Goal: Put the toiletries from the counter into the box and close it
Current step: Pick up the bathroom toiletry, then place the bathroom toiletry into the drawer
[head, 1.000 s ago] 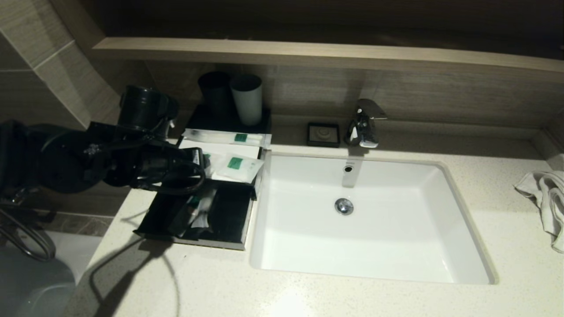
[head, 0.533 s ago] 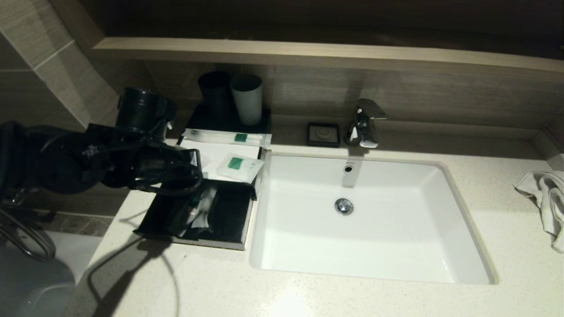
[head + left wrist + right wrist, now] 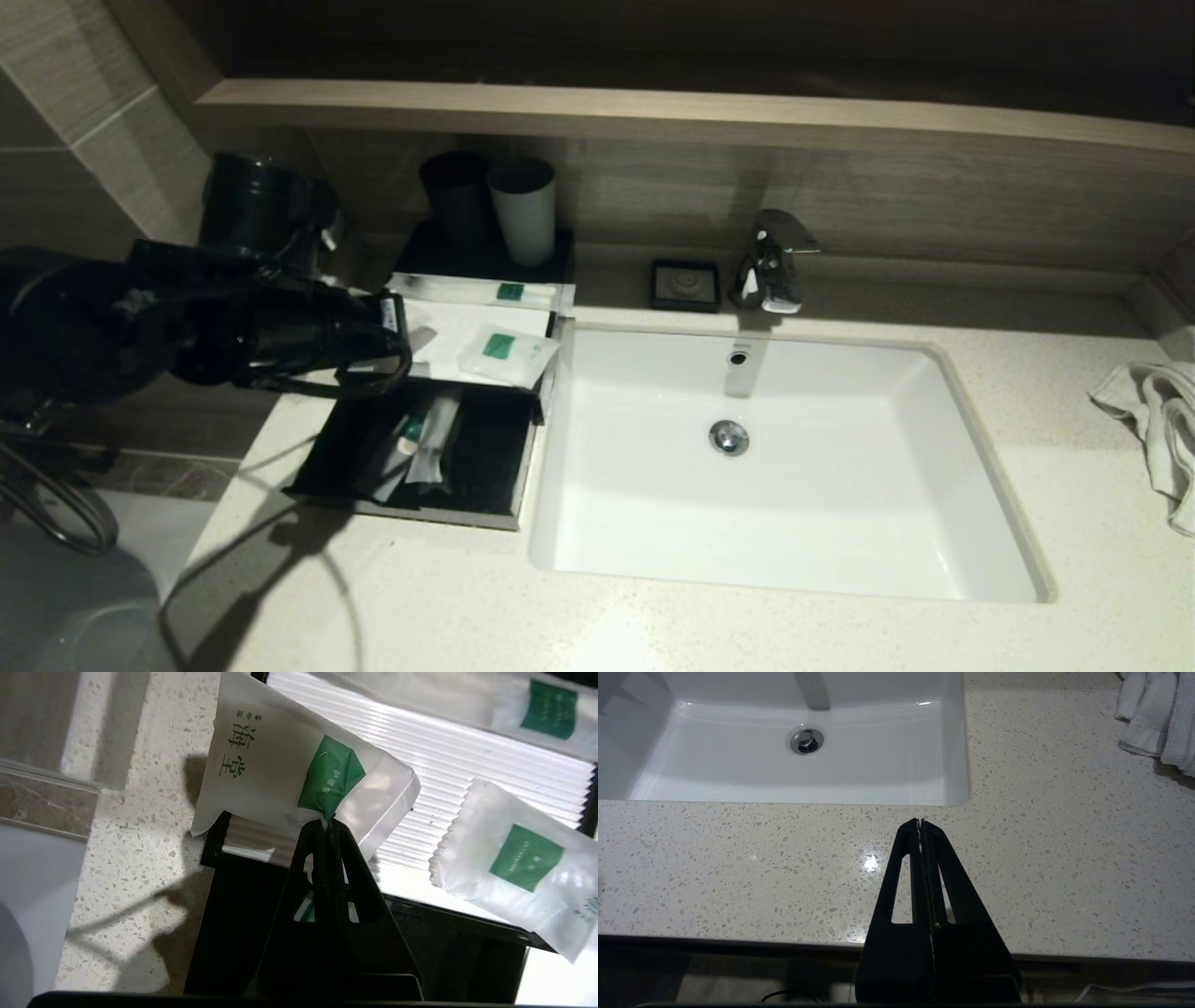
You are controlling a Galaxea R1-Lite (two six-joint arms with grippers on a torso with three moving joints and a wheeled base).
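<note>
My left gripper (image 3: pixel 323 820) is shut on a corner of a small frosted pouch (image 3: pixel 271 770) with a green label, held just above the left end of the box's ribbed white top (image 3: pixel 444 765). From the head view the left gripper (image 3: pixel 409 338) hangs over the box's left side. A second small pouch (image 3: pixel 509 353) lies on the top's right edge, and a long slim packet (image 3: pixel 481 292) lies along its far edge. The black front drawer (image 3: pixel 485 453) stands pulled out with slim packets (image 3: pixel 431 446) inside. My right gripper (image 3: pixel 920 822) is shut and empty over the counter (image 3: pixel 1041 868), near its front edge.
A white sink (image 3: pixel 794 504) sits right of the box, with the faucet (image 3: pixel 770 261) behind it. Black and grey tumblers (image 3: pixel 523 210) stand behind the box. A small black dish (image 3: pixel 686 283) is beside the faucet. A towel (image 3: pixel 1158 411) lies at the far right.
The left gripper has shut on the small pouch. The second pouch and the long packet have not moved.
</note>
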